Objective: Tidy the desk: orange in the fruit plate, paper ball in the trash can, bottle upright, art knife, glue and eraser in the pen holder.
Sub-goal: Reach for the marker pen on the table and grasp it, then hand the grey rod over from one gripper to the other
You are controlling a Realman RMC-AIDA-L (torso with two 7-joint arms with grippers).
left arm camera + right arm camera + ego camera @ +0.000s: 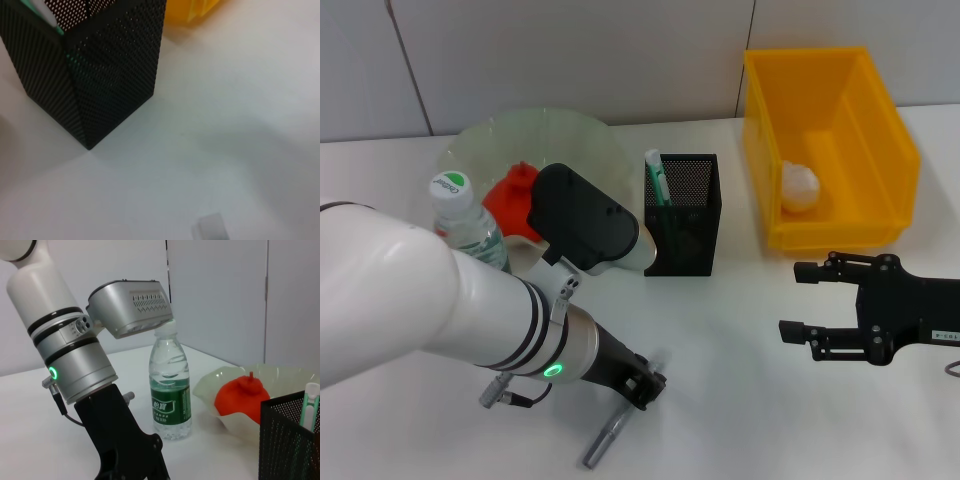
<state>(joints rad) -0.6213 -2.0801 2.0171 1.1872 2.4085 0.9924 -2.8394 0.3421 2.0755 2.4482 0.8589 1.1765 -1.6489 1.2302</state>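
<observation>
The left arm reaches across the white desk (pixel 740 340) from the robot's left, forearm sloping down and wrist bent so that the left gripper (pixel 638 385) sits low at the surface, over the upper end of the glue (pixel 612 432), a grey stick lying slantwise near the front edge. Whether its fingers are apart or closed on the stick cannot be told (the wrist hides them).

The right gripper (pixel 798 300) hovers level near the desk in front of the trash can (pixel 840 150), its fingers (pixel 812 270) spread apart and holding nothing.

The paper ball (pixel 798 185) lies inside the trash can. The orange (pixel 510 205) rests in the fruit plate (pixel 535 135). The bottle (pixel 460 215) stands upright just beside the plate, cap on. The art knife (pixel 656 175) stands in the pen holder (pixel 682 215), its end showing above the rim. The eraser cannot be made out.
</observation>
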